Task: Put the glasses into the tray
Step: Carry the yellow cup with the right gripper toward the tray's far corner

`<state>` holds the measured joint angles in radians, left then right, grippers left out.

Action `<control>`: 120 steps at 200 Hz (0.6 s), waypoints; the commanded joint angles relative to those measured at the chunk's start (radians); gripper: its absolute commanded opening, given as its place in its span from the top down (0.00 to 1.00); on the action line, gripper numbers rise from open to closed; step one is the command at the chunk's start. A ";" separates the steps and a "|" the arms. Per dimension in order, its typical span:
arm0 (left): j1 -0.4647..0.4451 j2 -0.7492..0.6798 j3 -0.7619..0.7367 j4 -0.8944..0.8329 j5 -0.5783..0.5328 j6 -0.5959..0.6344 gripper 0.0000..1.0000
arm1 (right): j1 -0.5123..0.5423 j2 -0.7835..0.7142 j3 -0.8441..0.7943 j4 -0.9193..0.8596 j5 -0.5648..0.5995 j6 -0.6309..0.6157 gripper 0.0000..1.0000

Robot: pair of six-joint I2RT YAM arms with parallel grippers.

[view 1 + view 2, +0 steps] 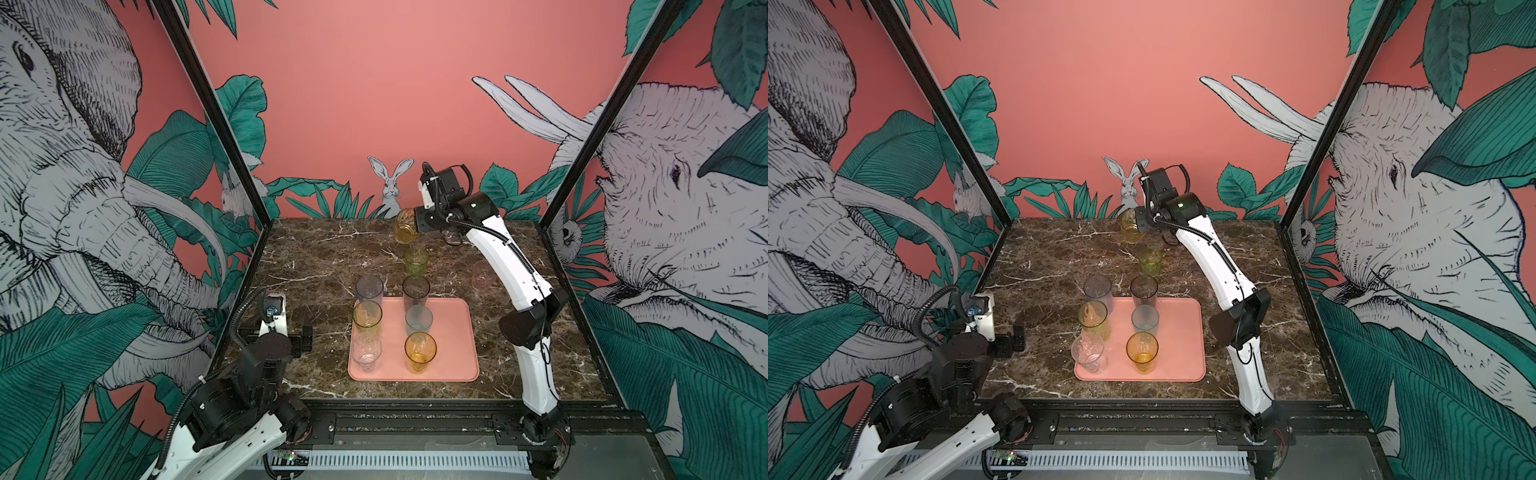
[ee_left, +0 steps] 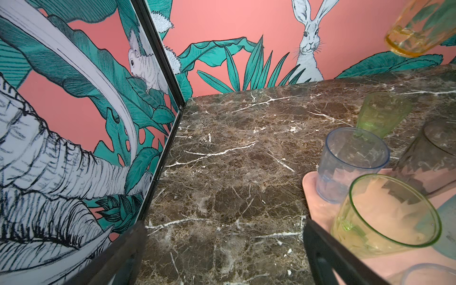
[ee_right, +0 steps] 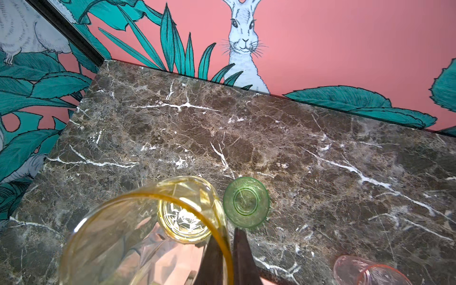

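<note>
Yellow glass [image 1: 404, 227] is up off the marble table [image 1: 311, 257], tilted, at the upper middle of both top views. Your right gripper [image 1: 415, 224] is pinched tight on its rim from the right. The tray [image 1: 453, 332] sits lower middle, well apart from it, with the green glass [image 1: 416, 259] standing between. Your left gripper [image 1: 301, 340] is spread wide with nothing in it, lower left, near the tray.

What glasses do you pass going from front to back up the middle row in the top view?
Orange glass, frosted blue-grey glass, smoky dark glass, green glass, then the yellow glass held up by the right gripper.
</note>
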<state>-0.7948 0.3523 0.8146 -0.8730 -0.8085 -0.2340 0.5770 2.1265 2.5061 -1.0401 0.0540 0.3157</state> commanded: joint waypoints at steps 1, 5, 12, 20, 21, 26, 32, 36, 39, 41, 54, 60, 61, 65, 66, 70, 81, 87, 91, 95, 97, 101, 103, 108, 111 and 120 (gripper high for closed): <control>0.003 0.010 -0.006 -0.001 -0.012 0.004 0.01 | -0.019 -0.097 -0.054 0.012 -0.004 -0.014 1.00; 0.003 0.011 -0.006 -0.001 -0.012 0.004 0.00 | -0.023 -0.107 -0.070 0.016 -0.004 -0.015 1.00; 0.003 0.013 -0.007 -0.001 -0.014 0.004 0.01 | -0.028 -0.125 -0.097 0.024 -0.005 -0.014 1.00; 0.004 0.013 -0.006 -0.002 -0.014 0.005 0.01 | -0.033 -0.146 -0.127 0.033 -0.006 -0.017 1.00; 0.004 0.013 -0.006 -0.002 -0.014 0.005 0.01 | -0.034 -0.150 -0.132 0.035 -0.006 -0.018 1.00; 0.002 0.013 -0.007 -0.001 -0.014 0.005 0.01 | -0.037 -0.161 -0.151 0.041 -0.004 -0.022 1.00; 0.003 0.013 -0.007 -0.001 -0.014 0.005 0.00 | -0.040 -0.177 -0.175 0.050 -0.001 -0.026 1.00; 0.003 0.013 -0.007 0.000 -0.014 0.005 0.01 | -0.040 -0.189 -0.193 0.055 0.001 -0.029 1.00; 0.003 0.013 -0.007 -0.001 -0.014 0.005 0.00 | -0.041 -0.196 -0.208 0.059 0.004 -0.030 1.00; 0.002 0.013 -0.006 -0.001 -0.014 0.005 0.00 | -0.042 -0.200 -0.213 0.060 0.005 -0.031 1.00; 0.002 0.013 -0.007 -0.001 -0.014 0.005 0.01 | -0.050 -0.238 -0.274 0.079 0.016 -0.034 1.00; 0.003 0.014 -0.006 -0.001 -0.014 0.005 0.01 | -0.053 -0.252 -0.296 0.085 0.018 -0.035 1.00; 0.002 0.014 -0.007 -0.001 -0.014 0.005 0.01 | -0.054 -0.256 -0.302 0.087 0.019 -0.035 1.00; 0.003 0.014 -0.007 -0.001 -0.014 0.005 0.01 | -0.057 -0.265 -0.322 0.093 0.020 -0.034 1.00; 0.003 0.013 -0.006 -0.001 -0.014 0.005 0.01 | -0.058 -0.269 -0.326 0.093 0.021 -0.035 1.00; 0.003 0.013 -0.007 -0.001 -0.014 0.005 0.01 | -0.061 -0.280 -0.342 0.100 0.021 -0.035 1.00; 0.002 0.015 -0.006 -0.001 -0.014 0.005 0.01 | -0.067 -0.304 -0.380 0.112 0.023 -0.035 1.00; 0.004 0.016 -0.006 0.000 -0.014 0.005 0.01 | -0.072 -0.319 -0.403 0.118 0.024 -0.039 1.00; 0.002 0.017 -0.006 0.000 -0.014 0.005 0.01 | -0.073 -0.326 -0.413 0.120 0.025 -0.043 1.00; 0.002 0.017 -0.006 -0.001 -0.014 0.005 0.00 | -0.078 -0.333 -0.423 0.120 0.031 -0.046 1.00; 0.003 0.017 -0.007 -0.001 -0.014 0.005 0.00 | -0.079 -0.337 -0.428 0.119 0.033 -0.047 1.00; 0.002 0.019 -0.006 -0.001 -0.014 0.005 0.00 | -0.081 -0.342 -0.435 0.118 0.036 -0.048 1.00; 0.003 0.019 -0.007 -0.001 -0.014 0.005 0.01 | -0.082 -0.345 -0.441 0.118 0.038 -0.048 1.00; 0.003 0.019 -0.006 -0.003 -0.012 0.005 0.01 | -0.086 -0.354 -0.455 0.120 0.041 -0.051 1.00; 0.003 0.019 -0.006 -0.003 -0.012 0.005 0.01 | -0.088 -0.359 -0.464 0.120 0.040 -0.053 1.00; 0.003 0.019 -0.006 -0.004 -0.012 0.004 0.01 | -0.094 -0.377 -0.492 0.123 0.043 -0.059 1.00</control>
<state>-0.7948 0.3561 0.8146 -0.8726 -0.8085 -0.2314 0.5018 1.8149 2.0567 -0.9665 0.0715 0.2790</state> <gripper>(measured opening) 0.995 0.077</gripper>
